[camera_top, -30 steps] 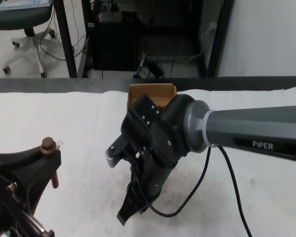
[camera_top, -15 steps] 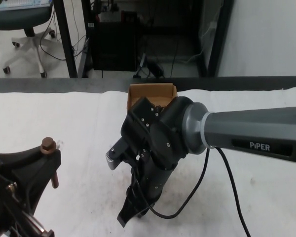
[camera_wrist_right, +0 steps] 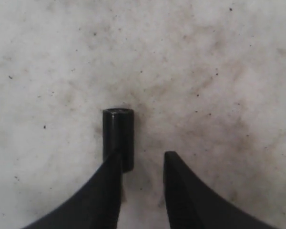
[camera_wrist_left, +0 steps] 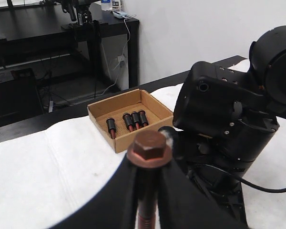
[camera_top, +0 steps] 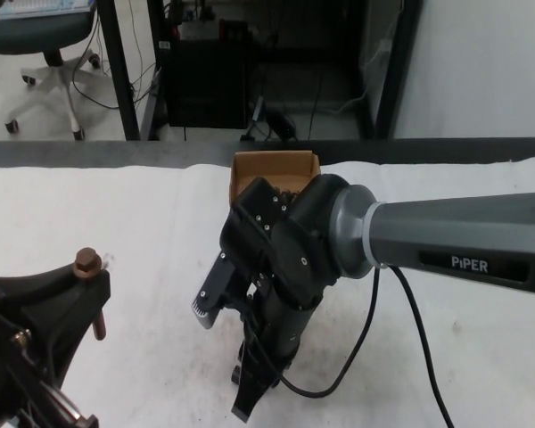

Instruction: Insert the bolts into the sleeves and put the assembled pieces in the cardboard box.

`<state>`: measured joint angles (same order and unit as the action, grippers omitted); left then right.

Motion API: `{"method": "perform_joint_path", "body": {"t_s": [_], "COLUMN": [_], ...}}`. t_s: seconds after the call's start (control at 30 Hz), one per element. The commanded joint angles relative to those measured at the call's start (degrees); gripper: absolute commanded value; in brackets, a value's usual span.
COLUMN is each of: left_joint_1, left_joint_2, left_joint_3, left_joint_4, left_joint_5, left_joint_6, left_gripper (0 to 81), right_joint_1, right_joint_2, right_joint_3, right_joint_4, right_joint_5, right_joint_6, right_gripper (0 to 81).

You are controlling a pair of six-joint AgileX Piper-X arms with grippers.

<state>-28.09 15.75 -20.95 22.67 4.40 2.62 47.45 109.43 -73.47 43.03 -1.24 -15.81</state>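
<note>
My left gripper stays at the bench's near left, shut on a copper bolt that stands head up between its fingers. The right arm's wrist hangs over the middle of the bench, and its gripper points down at the cloth. In the right wrist view a black sleeve lies on the cloth. The open right gripper has one fingertip touching the sleeve's near end, and the sleeve lies outside the gap. The cardboard box sits behind the right wrist.
Several assembled dark pieces lie side by side inside the box. A stained white cloth covers the bench. The right arm's black cable loops over the cloth. Office chair and dark racks stand beyond the far edge.
The right gripper's fingers have swung lower and a little to the right in the high view. The left gripper and its bolt have not moved.
</note>
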Motion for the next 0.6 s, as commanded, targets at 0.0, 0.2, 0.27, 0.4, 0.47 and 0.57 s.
{"method": "perform_joint_path", "body": {"t_s": [0.0, 0.2, 0.27, 0.4, 0.47, 0.57], "left_joint_1": [0.08, 0.08, 0.08, 0.08, 0.08, 0.08], "left_joint_2": [-0.5, -0.5, -0.5, -0.5, -0.5, -0.5], "left_joint_3": [-0.19, -0.19, -0.19, -0.19, -0.19, -0.19], "left_joint_4": [-0.63, -0.63, -0.63, -0.63, -0.63, -0.63], "left_joint_5": [0.4, 0.4, 0.4, 0.4, 0.4, 0.4], "left_joint_6": [-0.02, -0.02, -0.02, -0.02, -0.02, -0.02], "left_gripper": [0.1, 0.1, 0.1, 0.1, 0.1, 0.1], "right_joint_1": [-0.09, -0.09, -0.09, -0.09, -0.09, -0.09], "right_joint_2": [-0.16, -0.16, -0.16, -0.16, -0.16, -0.05], "right_joint_3": [-0.11, -0.11, -0.11, -0.11, -0.11, -0.11], "right_joint_4": [-0.53, -2.92, -2.8, -1.58, -1.54, -1.67], "right_joint_5": [-0.52, -3.32, -4.83, -5.1, -4.98, -4.72], "right_joint_6": [-1.19, -0.31, 0.36, 0.45, 0.45, 0.25], "right_gripper": [28.7, 28.8, 29.5, 33.7, 33.7, 33.5]}}
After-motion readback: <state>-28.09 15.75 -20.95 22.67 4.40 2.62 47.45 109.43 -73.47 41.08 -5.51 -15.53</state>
